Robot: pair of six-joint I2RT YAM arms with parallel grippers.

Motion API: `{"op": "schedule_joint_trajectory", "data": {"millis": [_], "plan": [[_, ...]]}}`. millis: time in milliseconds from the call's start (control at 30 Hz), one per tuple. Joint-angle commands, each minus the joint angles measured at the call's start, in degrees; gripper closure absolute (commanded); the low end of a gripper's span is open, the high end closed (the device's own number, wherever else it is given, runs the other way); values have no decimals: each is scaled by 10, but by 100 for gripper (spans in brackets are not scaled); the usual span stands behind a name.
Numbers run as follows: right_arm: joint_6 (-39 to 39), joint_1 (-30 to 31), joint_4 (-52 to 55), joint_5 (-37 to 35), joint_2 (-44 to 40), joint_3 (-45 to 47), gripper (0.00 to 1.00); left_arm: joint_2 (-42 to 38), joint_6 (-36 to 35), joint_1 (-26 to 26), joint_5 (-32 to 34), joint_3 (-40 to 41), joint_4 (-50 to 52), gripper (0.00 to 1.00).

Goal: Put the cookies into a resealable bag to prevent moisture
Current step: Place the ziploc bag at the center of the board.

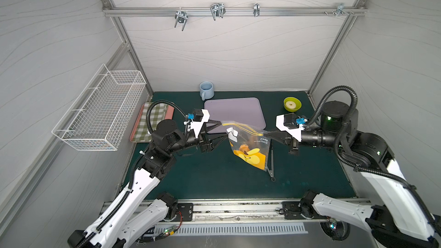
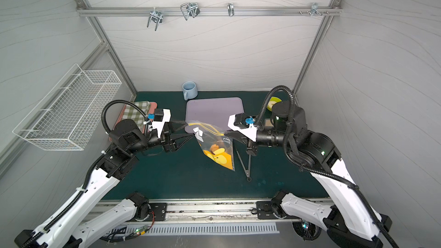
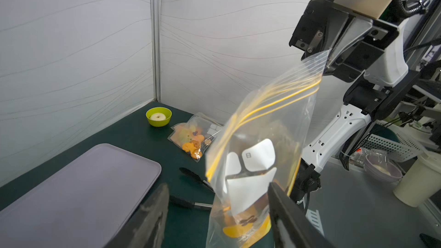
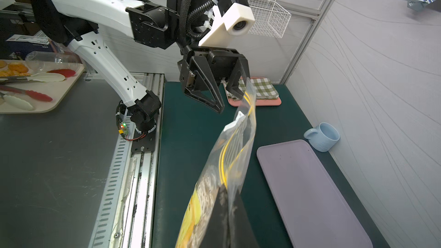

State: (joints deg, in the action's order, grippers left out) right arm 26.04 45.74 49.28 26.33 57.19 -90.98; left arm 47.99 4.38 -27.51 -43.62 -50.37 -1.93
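Hanging by one corner from the clamped right gripper (image 1: 267,135), the bag (image 1: 253,144) is empty; the left gripper (image 1: 223,130), fingers apart around the other corner, might miss the floppy seal (image 1: 241,127)

Bright, even light — soft shadows, wide-angle edge distortion.

Left arm (image 1: 143,182) from 7 o'clock and right arm (image 1: 389,201) from 5 o'clock, white shells, black joints, black ribbed cable conduits (image 1: 343,89), cream wrist-camera housings (image 4: 236,17) with blue plugs (image 1: 190,116), black triangular-fingered left end effector (image 4: 229,101) and right end effector (image 1: 266,135), green lights (image 1: 328,118)
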Motion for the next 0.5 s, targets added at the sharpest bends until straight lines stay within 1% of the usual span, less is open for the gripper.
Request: {"op": "schedule_joint_trajectory", "data": {"millis": [0, 133, 333, 467], "plan": [[23, 1, 18, 25, -3, -20, 100, 4, 8, -2, -54, 1, -67, 36], [25, 5, 22, 26, -3, -22, 100, 4, 10, -2, -82, 0, -80, 37], [29, 13, 29, 38, -2, -31, 100, 10, 0, -2, -73, -4, -64, 36], [30, 16, 35, 45, 3, -38, 100, 13, 16, -3, -99, -6, -89, 38]]}}
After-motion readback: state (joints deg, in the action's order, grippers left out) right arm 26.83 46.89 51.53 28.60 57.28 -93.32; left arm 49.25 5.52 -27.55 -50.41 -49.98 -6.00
